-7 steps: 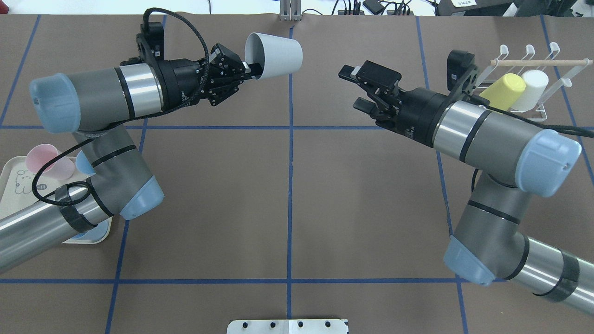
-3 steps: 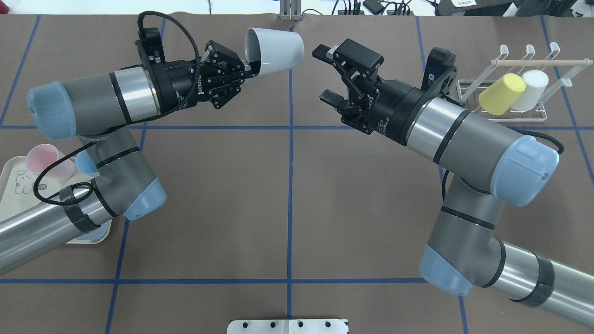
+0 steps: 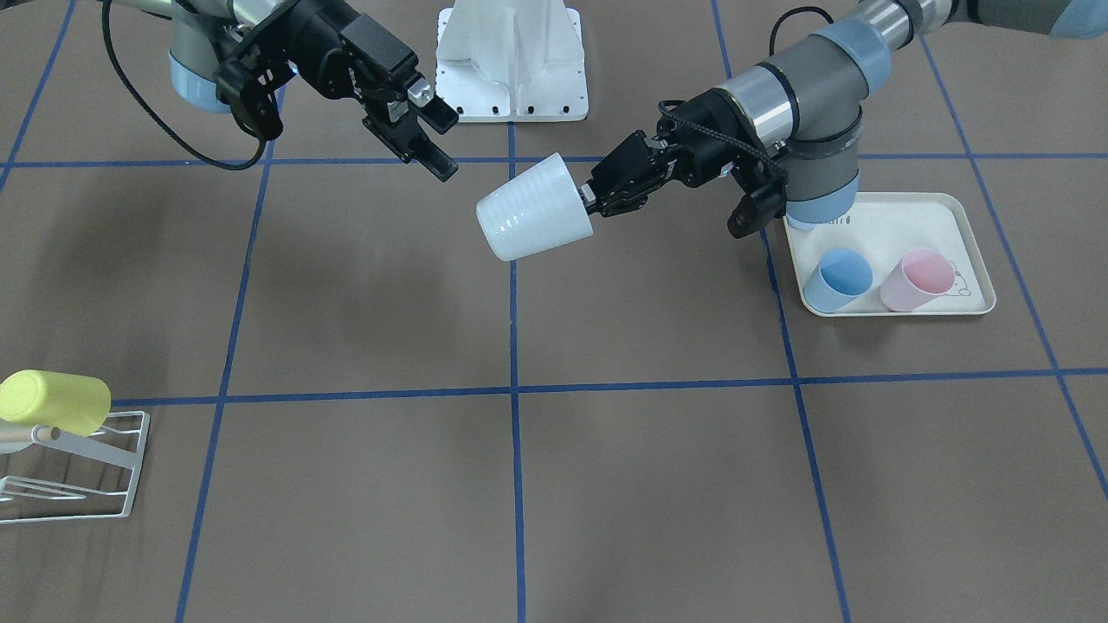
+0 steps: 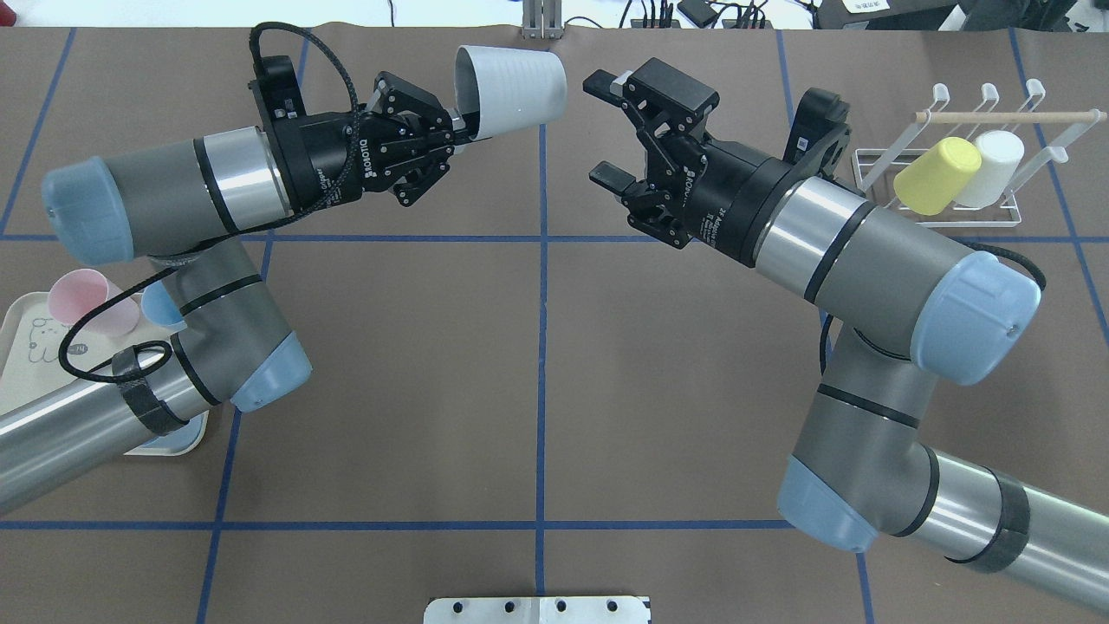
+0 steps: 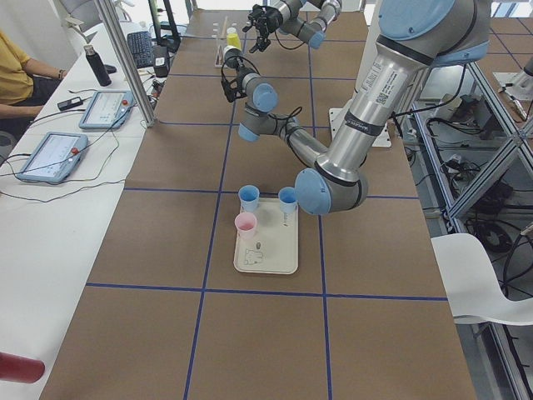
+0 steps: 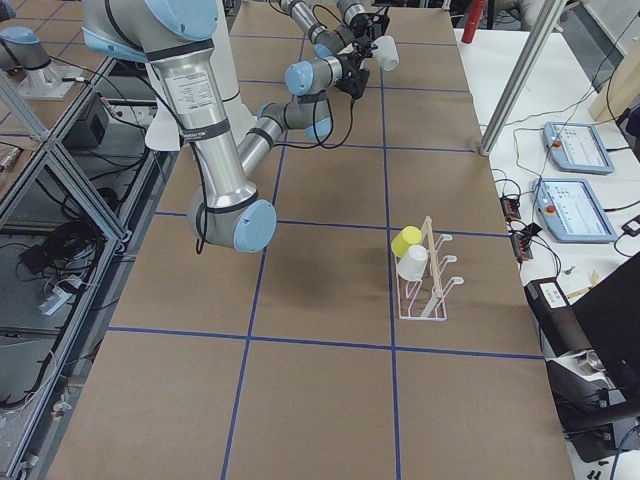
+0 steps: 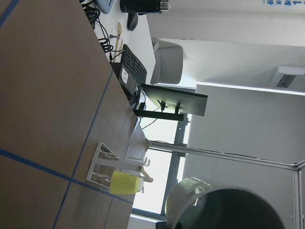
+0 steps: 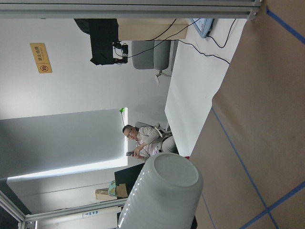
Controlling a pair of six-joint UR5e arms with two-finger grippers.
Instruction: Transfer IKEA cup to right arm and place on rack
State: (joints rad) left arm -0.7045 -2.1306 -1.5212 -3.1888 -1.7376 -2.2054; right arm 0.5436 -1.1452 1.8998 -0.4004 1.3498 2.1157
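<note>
My left gripper is shut on the rim of the pale grey IKEA cup, holding it sideways in the air over the table's far middle, base pointing right. The right arm's gripper stands open just to the right of the cup's base, a small gap away, with nothing between its fingers. From the front, the cup hangs between the left gripper and the right gripper. The right wrist view looks at the cup's base. The white wire rack stands at the far right.
A yellow cup and a white cup lean on the rack's prongs. A cream tray at the left holds a pink cup and two blue cups. A person sits at a side table.
The right arm has swung left and towards the table's far side, bringing its open gripper close to the cup's base. The left gripper has moved the cup slightly farther away.
</note>
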